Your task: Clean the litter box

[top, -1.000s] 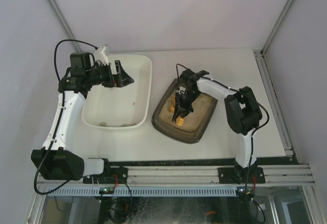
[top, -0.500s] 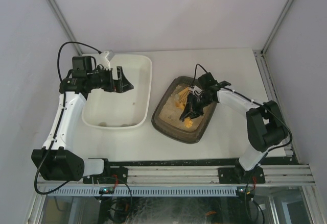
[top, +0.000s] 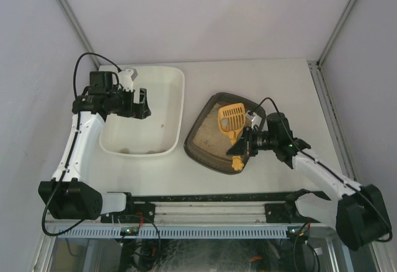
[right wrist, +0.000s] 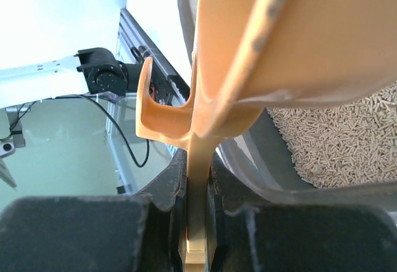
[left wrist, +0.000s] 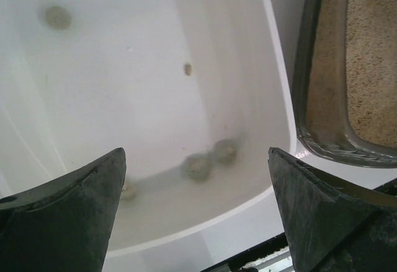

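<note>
Two containers sit side by side on the white worktop (top: pixel 285 86): the litter box (top: pixel 211 164), right of centre, and a white tub (top: pixel 178 108) to its left. Judge the litter box as stiff, smooth plastic with rounded corners, probably weighty with its beige pellets (right wrist: pixel 335 142) and apt to slide; its raised rim is the place to hold. Your right gripper (top: pixel 246 146) pinches the thin handle of a light, slotted orange scoop (top: pixel 231 118) over the box. Your left gripper (left wrist: pixel 195 216) hangs spread wide above the tub, where greyish clumps (left wrist: pixel 198 166) lie.

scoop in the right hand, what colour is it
Yellow-orange all over. The scoop shows best in the top external view.
</note>
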